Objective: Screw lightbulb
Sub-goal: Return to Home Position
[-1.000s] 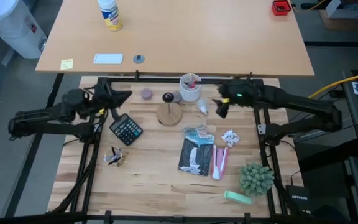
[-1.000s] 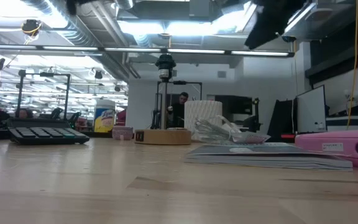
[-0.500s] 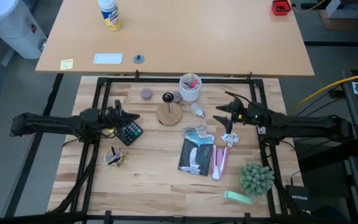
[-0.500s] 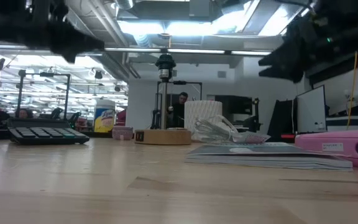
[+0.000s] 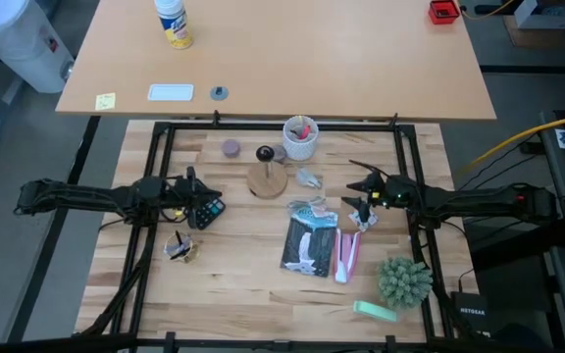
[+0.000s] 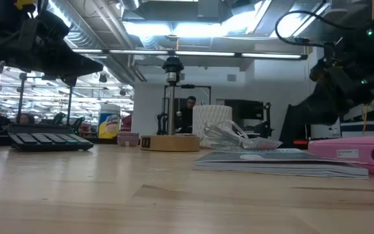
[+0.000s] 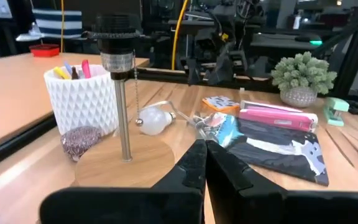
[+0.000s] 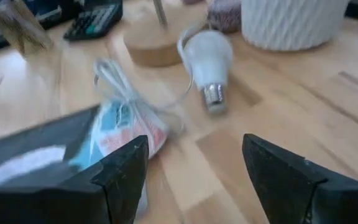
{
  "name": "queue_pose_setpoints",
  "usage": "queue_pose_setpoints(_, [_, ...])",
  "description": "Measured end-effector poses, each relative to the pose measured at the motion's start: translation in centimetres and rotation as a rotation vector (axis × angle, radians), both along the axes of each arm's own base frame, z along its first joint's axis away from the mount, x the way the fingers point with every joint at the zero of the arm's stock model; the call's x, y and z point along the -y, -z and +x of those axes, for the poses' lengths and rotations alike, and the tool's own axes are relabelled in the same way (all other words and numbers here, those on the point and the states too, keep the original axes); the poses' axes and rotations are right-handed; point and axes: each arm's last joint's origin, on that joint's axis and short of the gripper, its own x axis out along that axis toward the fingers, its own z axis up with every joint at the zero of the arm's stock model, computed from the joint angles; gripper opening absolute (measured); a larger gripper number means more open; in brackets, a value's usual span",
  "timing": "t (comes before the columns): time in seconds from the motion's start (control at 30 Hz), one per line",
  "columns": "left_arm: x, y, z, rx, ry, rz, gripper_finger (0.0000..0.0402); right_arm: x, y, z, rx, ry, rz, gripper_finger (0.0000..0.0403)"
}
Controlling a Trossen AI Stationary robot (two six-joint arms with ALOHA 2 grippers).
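— Where's the bulb?
— The frosted, pear-shaped bulb (image 8: 209, 59) lies on its side, grey screw base bare, just beside the round wooden stand (image 5: 268, 181).
— And the grippers?
— The right gripper (image 8: 194, 140), fingers spread and empty, has come down near the bulb since a second ago. The left gripper (image 7: 204, 146) is pinched together, apparently on nothing.

White pear-shaped lightbulb (image 8: 207, 53): matt frosted, ribbed metal base. Round disc stand (image 7: 120, 167): smooth pale wood. White cup (image 7: 82, 99): faceted, matt.
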Motion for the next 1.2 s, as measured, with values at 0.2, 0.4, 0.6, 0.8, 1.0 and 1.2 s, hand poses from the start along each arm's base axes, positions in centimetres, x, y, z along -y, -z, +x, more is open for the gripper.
queue_pose_setpoints(0.2, [0.0, 0.4, 0.0, -0.04, -0.008, -0.001, 0.0001, -0.1, 0.7, -0.3, -0.073, 0.016, 0.036, 0.0266])
queue_pose_setpoints(0.4, [0.0, 1.3, -0.2, -0.137, -0.01, -0.012, 0.0001, -0.1, 1.0, -0.5, -0.106, 0.016, 0.043, 0.0266])
queue_pose_setpoints(0.6, [0.0, 2.5, -0.5, -0.265, -0.012, -0.02, 0.0001, -0.1, 1.1, -0.5, -0.107, 0.016, 0.043, 0.0266])
queue_pose_setpoints(0.8, [0.0, 2.8, -0.7, -0.296, -0.006, -0.023, 0.0001, -0.2, 0.7, -0.7, -0.077, 0.007, 0.036, 0.0266])
queue_pose_setpoints(1.0, [0.1, 1.9, -1.1, -0.204, -0.006, -0.018, 0.0001, -0.4, -0.4, -1.4, 0.01, -0.001, 0.019, 0.0266])
queue_pose_setpoints(1.2, [0.1, 0.8, -1.6, -0.082, -0.006, -0.012, 0.0001, -0.6, -2.1, -2.2, 0.183, -0.004, -0.021, 0.0266])
